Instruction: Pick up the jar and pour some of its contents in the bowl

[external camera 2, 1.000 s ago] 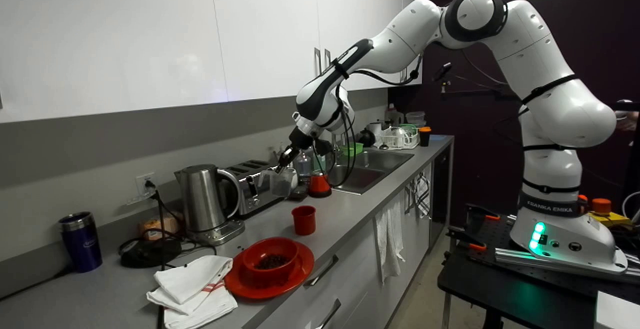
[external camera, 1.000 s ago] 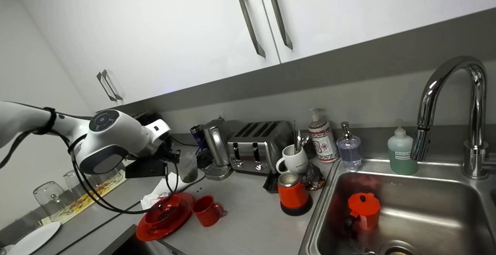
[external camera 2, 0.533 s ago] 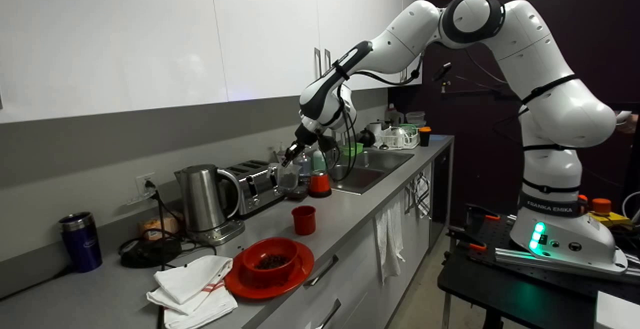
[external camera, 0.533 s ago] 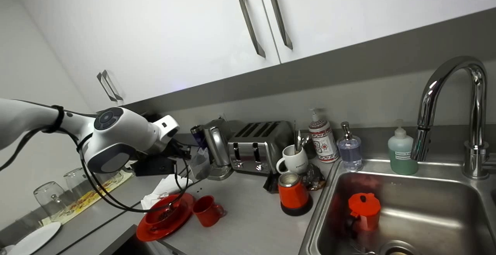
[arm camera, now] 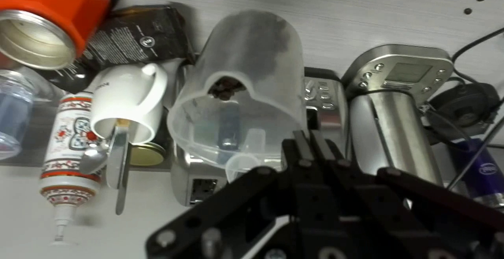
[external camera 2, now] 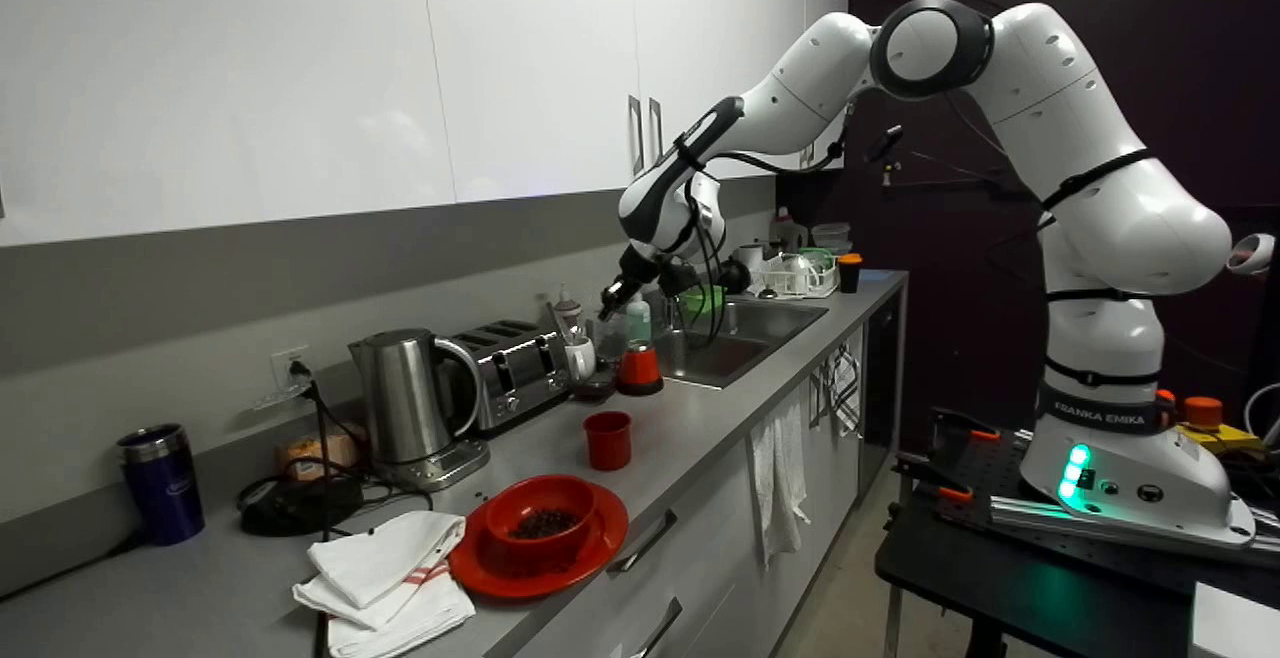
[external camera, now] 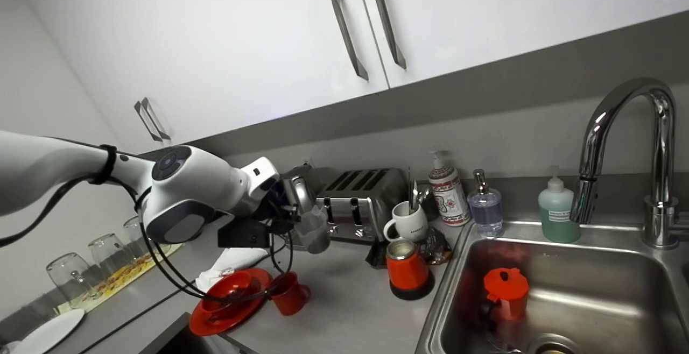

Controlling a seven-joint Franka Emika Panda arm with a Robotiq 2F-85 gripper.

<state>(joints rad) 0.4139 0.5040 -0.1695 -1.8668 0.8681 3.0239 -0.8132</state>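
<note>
- Jaws sit pressed together at the lower centre of the wrist view, seemingly pinching an edge of the translucent plastic jar; exactly where they bite is hard to see.
- That jar hangs in the air, roughly upright, overlapping the left edge of the steel toaster in an exterior view, well apart from the red bowl, which sits on a red plate below centre.
- Dark bean-like pieces already lie in the bowl, and some show inside the jar, so the pour is probably done and setting down is likely the step in hand.
- Next seems to call for lowering the jar level to the grey worktop, loosening only once its base rests.
- Cloudy and smooth, the jar is a cylinder with what looks like a spout; the bowl is rounded and glossy, the toaster boxy metal.
</note>
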